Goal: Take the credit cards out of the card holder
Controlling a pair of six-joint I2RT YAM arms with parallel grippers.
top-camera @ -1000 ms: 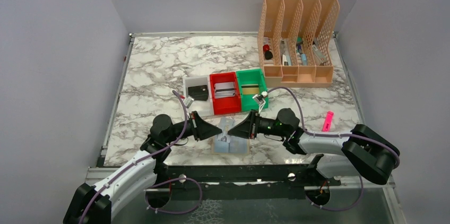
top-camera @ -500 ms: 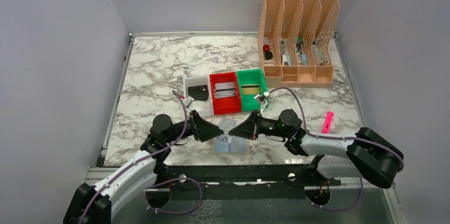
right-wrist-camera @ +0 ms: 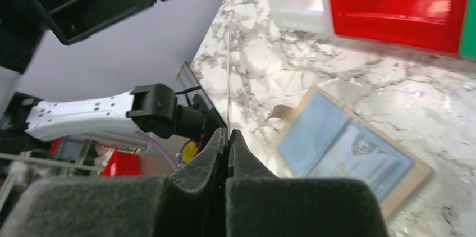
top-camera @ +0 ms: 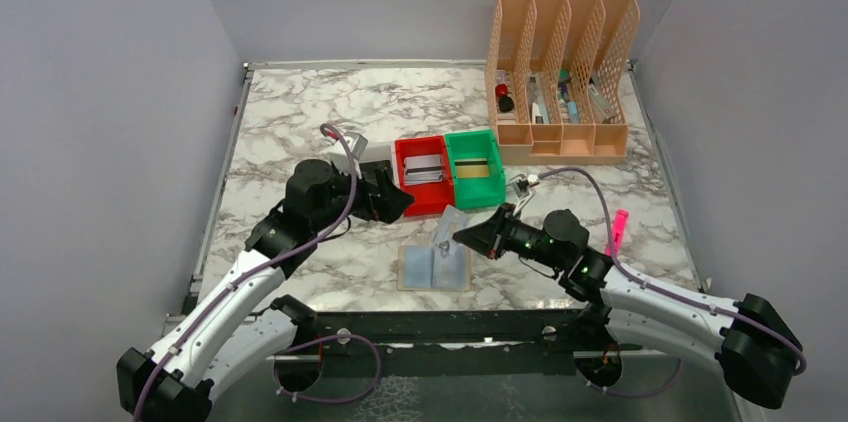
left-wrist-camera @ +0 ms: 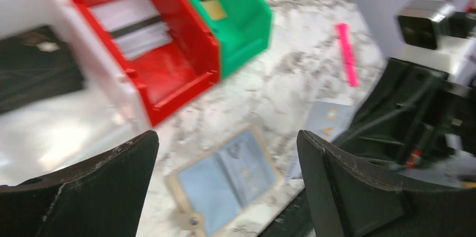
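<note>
The tan card holder (top-camera: 434,268) lies open and flat near the table's front edge, blue-grey inside up, also in the left wrist view (left-wrist-camera: 223,178) and the right wrist view (right-wrist-camera: 348,154). My right gripper (top-camera: 463,236) hovers just right of it, shut on a silvery grey credit card (top-camera: 451,224). That card shows edge-on as a thin line (right-wrist-camera: 228,80) above the closed fingertips (right-wrist-camera: 229,133), and as a pale rectangle (left-wrist-camera: 327,122). My left gripper (top-camera: 400,204) hangs open and empty (left-wrist-camera: 227,136) above and behind the holder, near the trays.
Behind the holder stand a white tray (top-camera: 373,152) with a black card (left-wrist-camera: 33,71), a red tray (top-camera: 424,200) with a striped card, and a green tray (top-camera: 476,190). A peach file rack (top-camera: 560,72) is back right. A pink marker (top-camera: 617,228) lies right.
The left gripper opened and rose back-left away from the holder toward the trays. The right gripper closed on the grey card and drew it to the right.
</note>
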